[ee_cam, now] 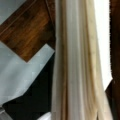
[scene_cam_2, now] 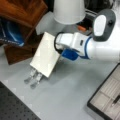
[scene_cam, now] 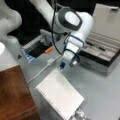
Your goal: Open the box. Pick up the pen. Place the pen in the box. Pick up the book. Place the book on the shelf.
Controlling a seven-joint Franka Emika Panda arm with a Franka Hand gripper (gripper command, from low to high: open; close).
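Wrist view filled by the book's (ee_cam: pixel 75 62) page edges, the shelf (ee_cam: pixel 27 27) beyond; in both front views the book (scene_cam: pixel 60 96) leans tilted on a metal stand (scene_cam_2: pixel 33 77), the gripper (scene_cam: pixel 62 66) at its top edge, jaw spacing indiscernible; farther, the box (scene_cam: pixel 105 53) open, the pen (scene_cam_2: pixel 116 99) in a compartment.

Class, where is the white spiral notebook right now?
In both front views, the white spiral notebook leans on the metal stand, beside the tool.

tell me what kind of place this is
Probably a robot lab bench: a grey tabletop, a perforated black board at its edge, and props laid out, an open box and a white book.
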